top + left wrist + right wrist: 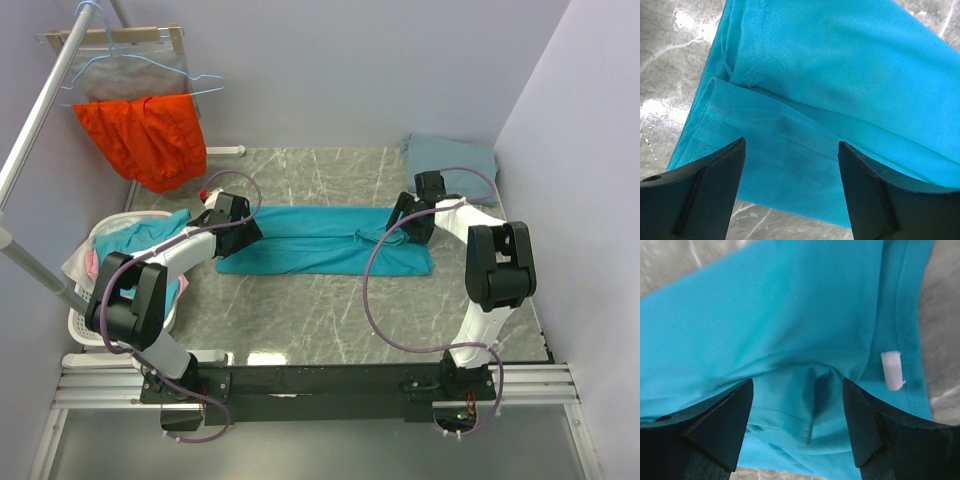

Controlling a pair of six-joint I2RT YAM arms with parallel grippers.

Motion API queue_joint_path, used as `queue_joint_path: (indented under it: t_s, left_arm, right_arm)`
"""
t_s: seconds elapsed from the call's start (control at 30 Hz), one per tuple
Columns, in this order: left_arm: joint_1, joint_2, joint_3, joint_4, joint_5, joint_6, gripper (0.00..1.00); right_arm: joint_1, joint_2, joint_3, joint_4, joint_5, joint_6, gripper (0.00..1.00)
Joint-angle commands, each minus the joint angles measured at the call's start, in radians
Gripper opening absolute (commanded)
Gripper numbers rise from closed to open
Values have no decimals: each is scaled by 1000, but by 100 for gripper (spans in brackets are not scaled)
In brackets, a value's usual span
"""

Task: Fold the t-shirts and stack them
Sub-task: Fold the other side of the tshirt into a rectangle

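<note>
teal t-shirt (320, 242) under left tool (792, 145), right tool (797, 383)

The right tool (797, 385), fingers spread, hangs over the teal t-shirt (765, 315) near its white neck label (892, 370).

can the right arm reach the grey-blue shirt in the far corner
Probably yes: the grey-blue shirt lies just behind the open right claw, which holds nothing, and nothing stands between them.

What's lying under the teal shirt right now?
Only the grey marble table shows around the teal shirt. It is folded over itself, so its own layers lie beneath; anything else under it is covered.
</note>
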Motion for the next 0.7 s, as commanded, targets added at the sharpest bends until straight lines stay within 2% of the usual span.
queue_joint_path:
  t_s: [0.0,0.33,0.5,0.67]
  left_arm:
    - [-5,-22,16,21,8,11,80]
    - [-5,-13,13,47,60,23,83]
    - [-5,-18,4,58,73,29,99]
    - [-5,-13,13,43,60,35,99]
  right_arm:
    - [-1,-62,-42,46,-60,21,78]
    - [2,-63,-20,84,-152,45,77]
    - [2,-46,23,98,-204,58,78]
    - [1,-37,91,97,-210,67,78]
